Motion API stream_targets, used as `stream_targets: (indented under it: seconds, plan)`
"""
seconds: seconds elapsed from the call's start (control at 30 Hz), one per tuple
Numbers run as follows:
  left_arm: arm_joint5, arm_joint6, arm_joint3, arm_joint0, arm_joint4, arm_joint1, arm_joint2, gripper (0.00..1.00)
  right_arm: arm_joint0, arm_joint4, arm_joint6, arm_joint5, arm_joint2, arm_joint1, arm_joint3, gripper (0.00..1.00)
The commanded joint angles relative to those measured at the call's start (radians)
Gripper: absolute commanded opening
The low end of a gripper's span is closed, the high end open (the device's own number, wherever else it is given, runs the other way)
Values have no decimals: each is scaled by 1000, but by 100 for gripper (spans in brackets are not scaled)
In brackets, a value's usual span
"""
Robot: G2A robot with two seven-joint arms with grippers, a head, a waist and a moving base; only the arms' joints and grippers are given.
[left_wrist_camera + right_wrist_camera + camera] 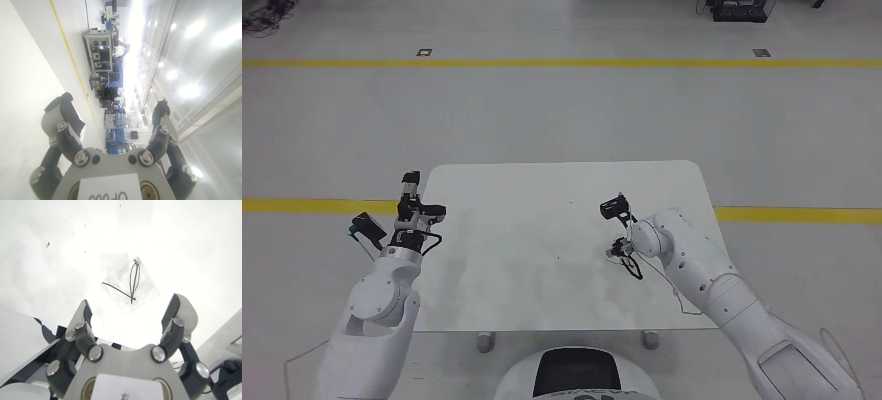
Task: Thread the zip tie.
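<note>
Black zip ties (133, 281) lie crossed in a shallow clear tray (149, 294) on the white table (542, 250). Two of them run side by side and a third lies across their lower ends. My right gripper (131, 305) hangs above the table just short of the tray, open, with nothing between its ribbed pads (168, 311). In the top view the right gripper (620, 248) is over the table's right half. My left gripper (114, 100) is open and empty, held off the table's left edge and pointing out at the room; in the top view the left gripper (420, 200) is beside that edge.
A few small dark specks (47, 244) lie on the table beyond the tray. The table's near edge (22, 315) runs well behind the right gripper. Yellow floor lines (562, 63) cross the floor around the table.
</note>
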Motion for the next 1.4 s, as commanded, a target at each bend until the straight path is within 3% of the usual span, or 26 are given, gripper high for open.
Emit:
stream_targets:
  seconds: [0.0, 0.57, 0.73, 1.37]
  plan:
    - [0, 0, 0, 0, 0, 0, 0, 100, 1, 5, -6, -2, 3, -1, 9, 52]
    - [0, 0, 0, 0, 0, 0, 0, 100, 14, 9, -34, -4, -6, -20, 78, 40]
    - [0, 0, 0, 0, 0, 0, 0, 100, 24, 18, -47, -4, -17, -31, 112, 31]
    - [0, 0, 0, 0, 0, 0, 0, 100, 59, 10, -76, 15, -62, -70, 224, 24]
